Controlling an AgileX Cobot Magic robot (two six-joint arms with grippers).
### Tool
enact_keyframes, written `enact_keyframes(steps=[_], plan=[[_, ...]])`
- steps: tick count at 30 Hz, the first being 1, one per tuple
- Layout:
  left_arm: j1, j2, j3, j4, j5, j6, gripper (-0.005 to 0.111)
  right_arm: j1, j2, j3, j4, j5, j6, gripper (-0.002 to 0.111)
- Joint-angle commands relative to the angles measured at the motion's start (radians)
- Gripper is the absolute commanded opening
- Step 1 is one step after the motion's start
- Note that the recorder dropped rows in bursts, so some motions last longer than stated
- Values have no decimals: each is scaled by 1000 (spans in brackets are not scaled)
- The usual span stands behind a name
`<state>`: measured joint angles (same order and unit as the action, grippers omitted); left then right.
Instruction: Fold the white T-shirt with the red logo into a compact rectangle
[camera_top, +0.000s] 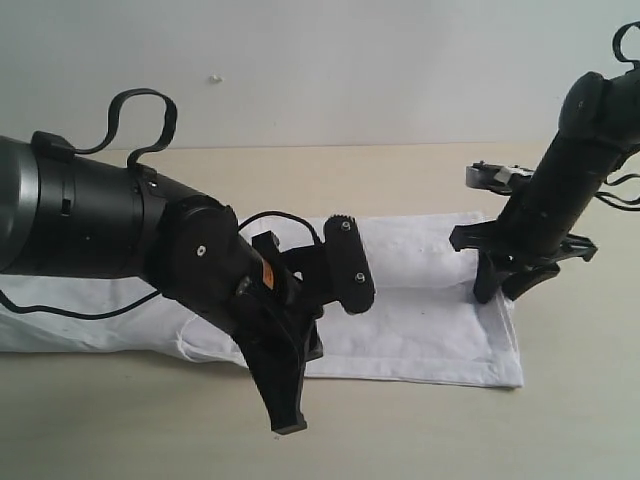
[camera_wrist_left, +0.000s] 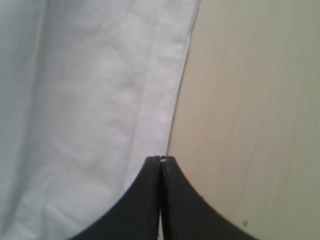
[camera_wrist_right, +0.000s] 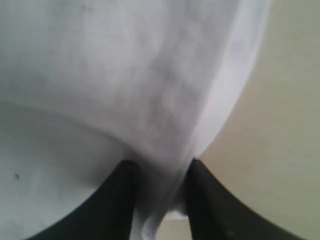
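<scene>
The white T-shirt (camera_top: 420, 320) lies on the table as a long folded strip running left to right. Its red logo is hidden, and so are the collar and tag. My left gripper (camera_top: 290, 425) hangs shut above the strip's near edge. In the left wrist view its tips (camera_wrist_left: 161, 159) meet right at the hem of the shirt (camera_wrist_left: 90, 100), with no fabric visibly between them. My right gripper (camera_top: 505, 290) is down at the strip's right end. It is closing on a bunched fold of the shirt (camera_wrist_right: 125, 75), which fills the gap between the jaws (camera_wrist_right: 160, 167).
The beige table (camera_top: 560, 400) shows bare wood in front of and to the right of the shirt. A pale wall (camera_top: 320, 60) stands behind it. The bulky left arm (camera_top: 90, 220) covers the left part of the strip.
</scene>
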<state>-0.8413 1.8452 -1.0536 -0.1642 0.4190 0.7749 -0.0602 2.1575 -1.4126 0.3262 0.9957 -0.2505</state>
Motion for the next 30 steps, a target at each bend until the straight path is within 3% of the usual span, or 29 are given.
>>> enact_keyframes(steps=[1, 4, 14, 21, 30], plan=[[-6, -6, -5, -10, -14, 2, 0, -5, 2, -2, 107, 44, -109, 14], [-6, -6, -5, -24, -12, 2, 0, -5, 2, -2, 110, 56, -130, 0], [-6, -6, -5, -35, -10, 2, 0, -5, -102, -4, 555, 102, -441, 0], [-6, -6, -5, -35, 5, 2, 0, -5, -118, -41, 430, 35, -354, 1], [-6, -6, -5, -35, 5, 2, 0, -5, -119, -64, 400, 2, -289, 18]])
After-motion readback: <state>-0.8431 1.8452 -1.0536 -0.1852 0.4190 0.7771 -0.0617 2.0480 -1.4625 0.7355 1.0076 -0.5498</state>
